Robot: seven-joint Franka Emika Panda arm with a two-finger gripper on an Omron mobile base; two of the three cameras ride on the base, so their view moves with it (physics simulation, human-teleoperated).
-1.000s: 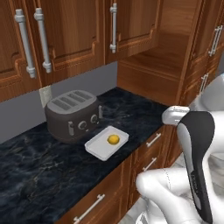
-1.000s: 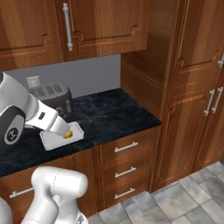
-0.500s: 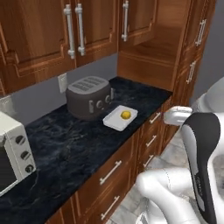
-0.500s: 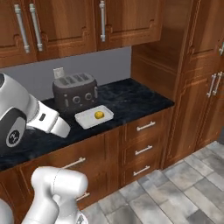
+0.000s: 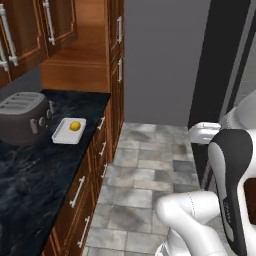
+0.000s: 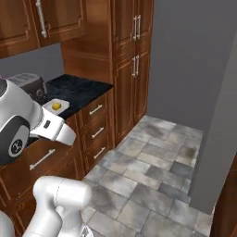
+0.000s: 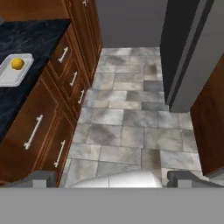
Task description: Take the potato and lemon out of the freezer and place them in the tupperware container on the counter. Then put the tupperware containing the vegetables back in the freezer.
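**Gripper empty above the floor, lemon in the tray on the counter**

Looks down along the gripper (image 7: pixel 114 180) at a grey tiled floor (image 7: pixel 127 109). Keeps the two dark fingertips (image 7: pixel 43 178) spread wide apart, with nothing between them: released, grasping nothing.

Finds the tupperware container (image 5: pixel 60 136) flat on the counter (image 5: pixel 45 170), near its front edge and just beside the dark grey toaster (image 5: pixel 22 117), apart from it. Finds one small round fruit in the tray, bright yellow, so most likely the lemon (image 5: pixel 75 126), lying toward one end with bare white tray around it. Same in the hand view: lemon (image 7: pixel 17 64) inside the tupperware container (image 7: pixel 8 78), at the far left, on the counter (image 7: pixel 30 35) above the reddish-brown drawers (image 7: pixel 33 131) with silver bar handles. Same again from the right base view: lemon (image 6: pixel 56 106) in the tupperware container (image 6: pixel 65 104), toaster (image 6: pixel 28 83) behind it, counter (image 6: pixel 81 88) running on to the tall wooden cabinets (image 6: pixel 134 60).

Places the freezer (image 7: pixel 197 57) across the tiled floor, well apart from the tray, as a tall grey slab; cannot tell from these angles whether its door stands open. Catches it also at the right edge of both base views (image 5: pixel 222 65) (image 6: pixel 222 129).
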